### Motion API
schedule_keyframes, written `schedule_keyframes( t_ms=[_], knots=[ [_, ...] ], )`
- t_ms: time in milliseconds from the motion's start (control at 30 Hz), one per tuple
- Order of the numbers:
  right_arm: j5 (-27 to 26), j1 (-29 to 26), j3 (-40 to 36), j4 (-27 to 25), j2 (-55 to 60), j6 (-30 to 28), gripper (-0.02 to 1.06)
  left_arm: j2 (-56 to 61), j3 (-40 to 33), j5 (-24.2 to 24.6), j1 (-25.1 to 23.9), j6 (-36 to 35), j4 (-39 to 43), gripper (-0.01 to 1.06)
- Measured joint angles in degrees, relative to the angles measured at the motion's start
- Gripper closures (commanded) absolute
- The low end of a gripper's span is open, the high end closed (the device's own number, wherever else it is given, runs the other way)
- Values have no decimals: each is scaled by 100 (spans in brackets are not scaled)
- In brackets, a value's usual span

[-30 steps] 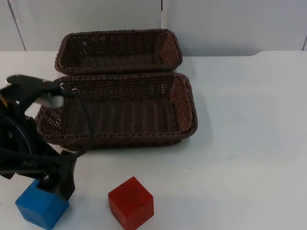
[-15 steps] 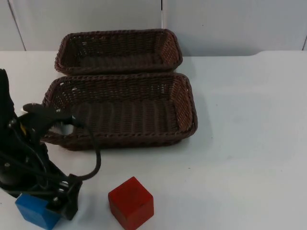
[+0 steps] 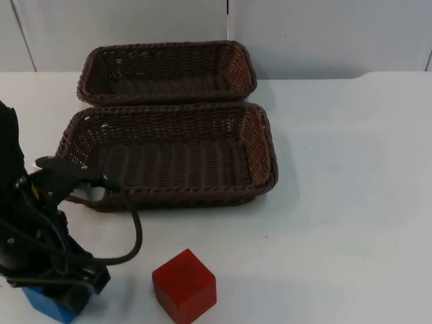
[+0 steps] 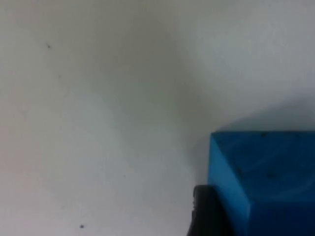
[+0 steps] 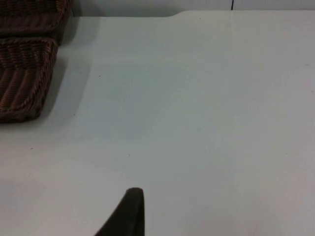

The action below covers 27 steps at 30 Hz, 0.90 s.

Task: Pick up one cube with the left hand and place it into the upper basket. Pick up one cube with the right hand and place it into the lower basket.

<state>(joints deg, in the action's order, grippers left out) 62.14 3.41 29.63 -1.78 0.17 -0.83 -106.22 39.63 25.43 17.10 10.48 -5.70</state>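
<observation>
A blue cube point(image 3: 47, 305) lies at the table's front left, mostly covered by my left arm. My left gripper point(image 3: 61, 291) is down over it, and in the left wrist view the blue cube point(image 4: 266, 177) sits close against the gripper. A red cube point(image 3: 183, 285) rests free on the table just to its right. The upper basket point(image 3: 91, 84) and the lower basket point(image 3: 264, 145), both dark brown wicker, stand one behind the other and hold nothing. My right gripper point(image 5: 130, 212) waits above bare table to the right of the lower basket point(image 5: 24, 78).
The white table point(image 3: 351, 202) stretches open to the right of the baskets and the red cube. A grey partition wall point(image 3: 324, 34) closes the far edge behind the upper basket. The left arm's body stands between the lower basket's left end and the blue cube.
My left arm has swung toward the front edge and sunk lower over the blue cube, hiding more of it. Red cube and baskets have not moved.
</observation>
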Motion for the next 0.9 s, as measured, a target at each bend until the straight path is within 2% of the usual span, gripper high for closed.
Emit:
schedule_keyframes(
  t_ms=[33, 233, 667, 900],
  knots=[
    [0, 0, 0, 0, 0, 0, -1, 0, 0, 0, 0, 0, 0, 105],
    [0, 0, 0, 0, 0, -12, -1, 448, 0, 338, 0, -17, 12, 105],
    [0, 0, 0, 0, 0, -12, -1, 2760, 0, 1193, 0, -172, -43, 105],
    [0, 0, 0, 0, 0, -12, -1, 3689, 0, 1357, 0, -172, -43, 105]
  ],
)
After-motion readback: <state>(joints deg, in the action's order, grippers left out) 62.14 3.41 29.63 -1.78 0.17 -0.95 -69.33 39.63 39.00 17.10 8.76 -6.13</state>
